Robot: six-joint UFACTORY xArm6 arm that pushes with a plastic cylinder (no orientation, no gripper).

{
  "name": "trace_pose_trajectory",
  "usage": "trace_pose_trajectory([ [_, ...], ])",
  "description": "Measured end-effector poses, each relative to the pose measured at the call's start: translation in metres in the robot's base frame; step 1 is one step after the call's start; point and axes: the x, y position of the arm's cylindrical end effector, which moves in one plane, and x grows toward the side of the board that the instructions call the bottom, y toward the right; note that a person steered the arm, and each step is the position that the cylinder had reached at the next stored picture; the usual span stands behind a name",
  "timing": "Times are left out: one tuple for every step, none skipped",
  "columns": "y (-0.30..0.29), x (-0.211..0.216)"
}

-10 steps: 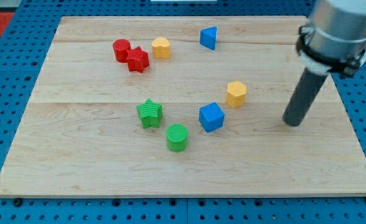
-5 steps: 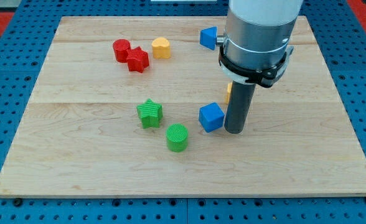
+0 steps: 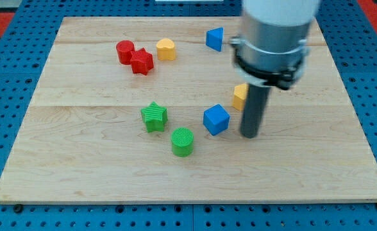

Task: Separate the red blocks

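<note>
Red blocks, two of them: a red cylinder (image 3: 125, 51) and a red star-shaped block (image 3: 142, 61), sit touching each other near the view's top left of the tabletop (image 3: 79, 160), so nothing is separated yet and the whole task is left. A yellow block (image 3: 166, 49) sits just beside them on the view's right, near enough that a push between the reds may bump it. The rod's tip (image 3: 249, 135) is well apart from the reds, down in the middle-right area, just to the view's right of a blue cube (image 3: 216, 119) with a small gap showing, and below a second yellow block (image 3: 240, 96) that the rod partly hides. There is no hand on this arm, only the plain rod, so no open or holding state applies. Other pieces: a blue wedge-like block (image 3: 215, 38) at the view's top, a green star (image 3: 154, 116) and a green cylinder (image 3: 183, 141) lower centre. My judgement: the tip needs to travel up-left and wedge in between the two reds.
</note>
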Motion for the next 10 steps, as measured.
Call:
trace_pose_trajectory([
  [0.077, -0.014],
  [0.112, -0.076],
  [0.083, -0.151],
  [0.072, -0.165],
  [0.043, -0.169],
  [-0.010, -0.179],
  [-0.038, -0.177],
  [-0.106, -0.173],
  [-0.177, -0.186],
  [-0.205, -0.213],
])
